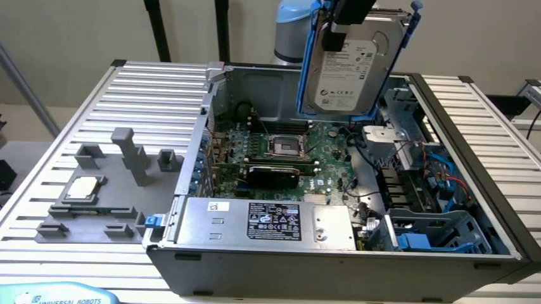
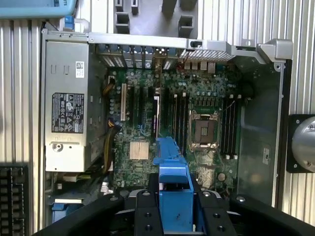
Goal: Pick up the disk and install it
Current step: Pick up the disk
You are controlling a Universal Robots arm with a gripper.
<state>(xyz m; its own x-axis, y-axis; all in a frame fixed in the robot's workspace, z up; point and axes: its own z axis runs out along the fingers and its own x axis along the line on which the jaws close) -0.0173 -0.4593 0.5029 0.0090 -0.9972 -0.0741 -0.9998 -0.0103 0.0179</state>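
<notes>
The disk (image 1: 351, 69) is a silver-grey hard drive with a white label in a bright blue frame. It hangs upright in the air over the back of the open computer case (image 1: 498, 209), above the motherboard (image 1: 279, 145). My gripper (image 1: 346, 28) is shut on its upper edge. In the wrist view the blue frame (image 2: 172, 172) juts out from between my black fingers (image 2: 147, 214), with the gripper (image 2: 173, 216) looking straight down into the case.
Inside the case lie the power supply (image 1: 270, 218) at the front, a blue drive cage (image 1: 431, 237) at the front on the exterior view's right, and cables beside it. A grey fixture (image 1: 127, 164) with a square processor chip (image 1: 82, 188) sits on the slatted table on the exterior view's left.
</notes>
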